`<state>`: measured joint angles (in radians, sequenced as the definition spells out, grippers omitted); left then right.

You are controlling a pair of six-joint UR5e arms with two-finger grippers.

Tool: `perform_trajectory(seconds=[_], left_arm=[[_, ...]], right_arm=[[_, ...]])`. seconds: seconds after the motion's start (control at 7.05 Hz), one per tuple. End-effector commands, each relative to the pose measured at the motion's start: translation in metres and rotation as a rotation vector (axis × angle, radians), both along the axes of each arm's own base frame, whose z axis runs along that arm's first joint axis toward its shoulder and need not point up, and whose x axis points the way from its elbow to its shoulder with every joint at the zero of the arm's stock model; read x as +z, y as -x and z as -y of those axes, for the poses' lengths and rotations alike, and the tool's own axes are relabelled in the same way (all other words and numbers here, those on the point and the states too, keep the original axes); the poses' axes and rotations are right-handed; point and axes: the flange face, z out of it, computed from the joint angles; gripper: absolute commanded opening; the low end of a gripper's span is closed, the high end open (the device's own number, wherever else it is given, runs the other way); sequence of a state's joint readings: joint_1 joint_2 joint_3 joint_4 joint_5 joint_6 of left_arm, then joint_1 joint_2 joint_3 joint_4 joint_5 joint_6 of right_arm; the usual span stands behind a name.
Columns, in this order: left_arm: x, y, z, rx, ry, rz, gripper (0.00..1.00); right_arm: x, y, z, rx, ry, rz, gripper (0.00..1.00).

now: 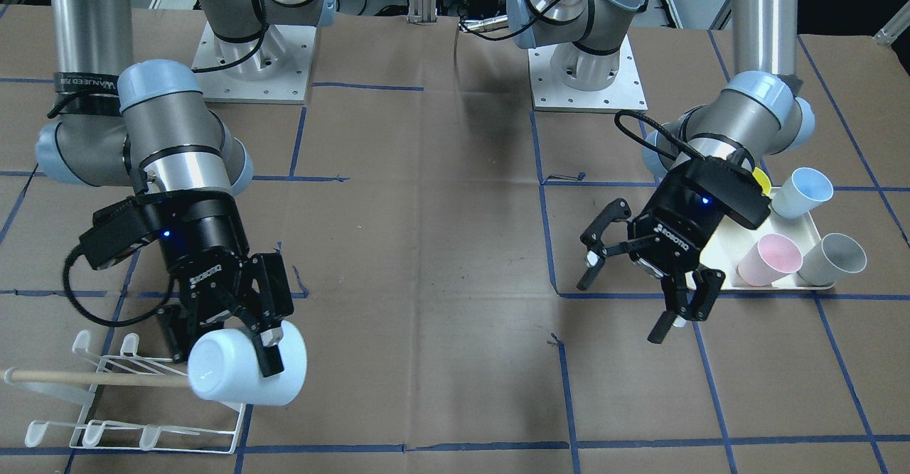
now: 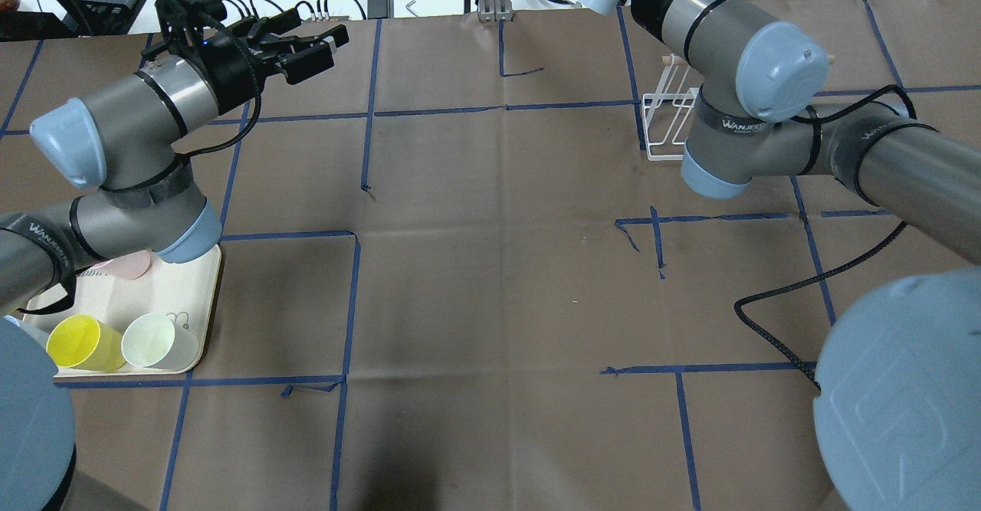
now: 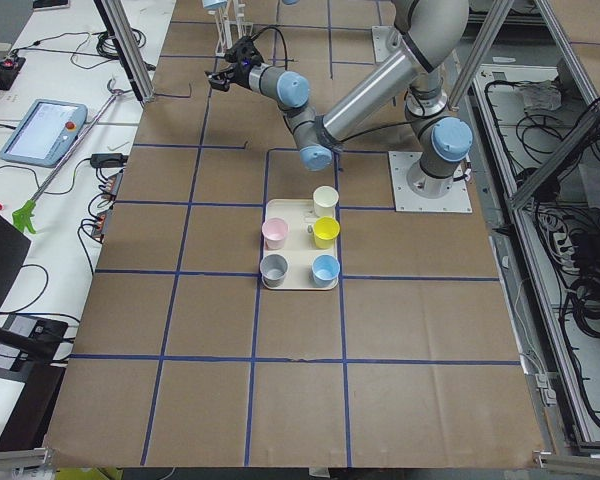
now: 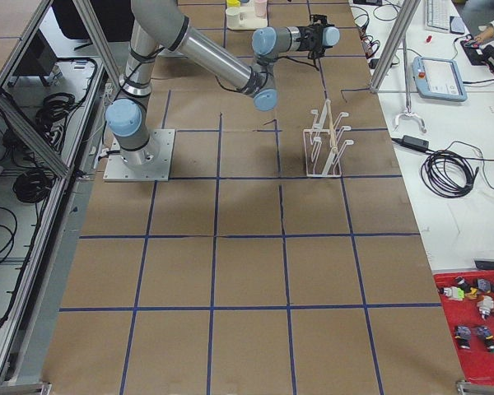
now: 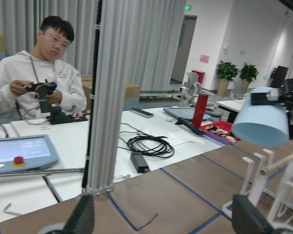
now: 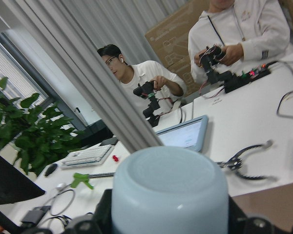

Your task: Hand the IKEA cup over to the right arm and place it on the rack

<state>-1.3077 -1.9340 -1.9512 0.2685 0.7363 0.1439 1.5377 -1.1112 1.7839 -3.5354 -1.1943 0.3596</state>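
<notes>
With the left gripper hanging wide open well apart from the rack, the right gripper is clamping the cup sideways just over it, likely needing tipping and lowering next.

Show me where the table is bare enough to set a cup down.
Free: the wide middle of the table between the rack and the tray. Crowded: the rack end, where the right gripper holds a white cup aloft, and the tray of cups. The open left gripper hangs raised on the tray's side.
</notes>
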Motion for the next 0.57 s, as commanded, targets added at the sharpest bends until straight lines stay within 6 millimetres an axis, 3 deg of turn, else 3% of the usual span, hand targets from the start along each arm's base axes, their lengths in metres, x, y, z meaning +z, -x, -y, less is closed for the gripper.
perform_trajectory(seconds=[0.0, 0.14, 0.43], left_arm=[[0.021, 0.008, 0.043, 0.194, -0.198, 0.127, 0.99], [0.025, 0.025, 0.052, 0.265, -0.312, 0.215, 0.99], [0.026, 0.042, 0.034, 0.370, -0.532, 0.382, 0.99]], right_arm=[[-0.023, 0.061, 0.027, -0.038, 0.057, -0.364, 0.30], [-0.038, 0.079, 0.049, -0.034, 0.065, -0.441, 0.30], [-0.060, 0.084, 0.070, -0.022, 0.066, -0.472, 0.30]])
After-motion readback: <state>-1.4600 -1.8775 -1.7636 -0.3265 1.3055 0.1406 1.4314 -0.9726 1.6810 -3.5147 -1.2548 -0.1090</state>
